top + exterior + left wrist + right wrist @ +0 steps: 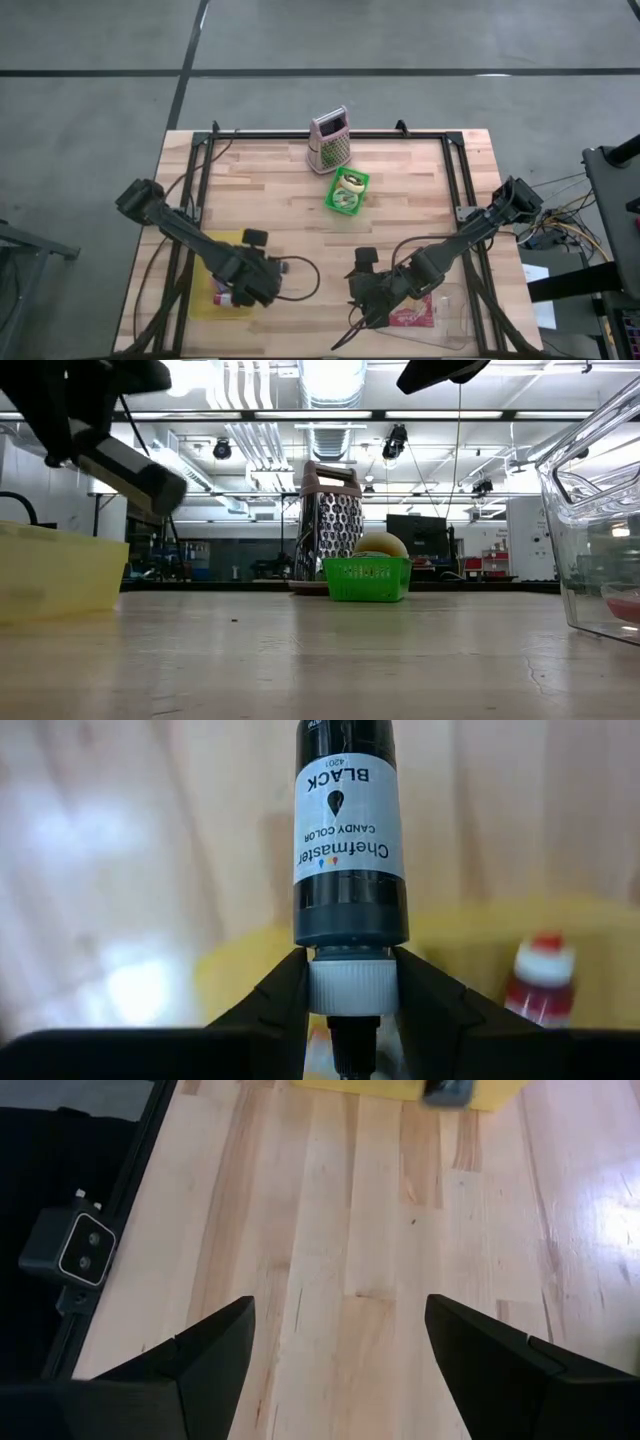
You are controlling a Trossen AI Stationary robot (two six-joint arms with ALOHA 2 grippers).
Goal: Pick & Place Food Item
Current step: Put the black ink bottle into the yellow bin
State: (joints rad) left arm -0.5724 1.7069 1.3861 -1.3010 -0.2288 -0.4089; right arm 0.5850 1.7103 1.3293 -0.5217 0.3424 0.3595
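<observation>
Bottle: black, white cap | left pincer: pinching cap | right pincer: spread

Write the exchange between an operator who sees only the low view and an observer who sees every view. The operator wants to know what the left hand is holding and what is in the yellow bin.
Operator: The left hand is cut off at the top of my picture. Is it holding anything?
Observer: Yes. It is clamped on the white cap of a black Chefmaster candy color bottle.
Operator: I see only the side of the yellow bin. Is anything inside it?
Observer: A small red bottle sits in it, beyond the held one.
</observation>
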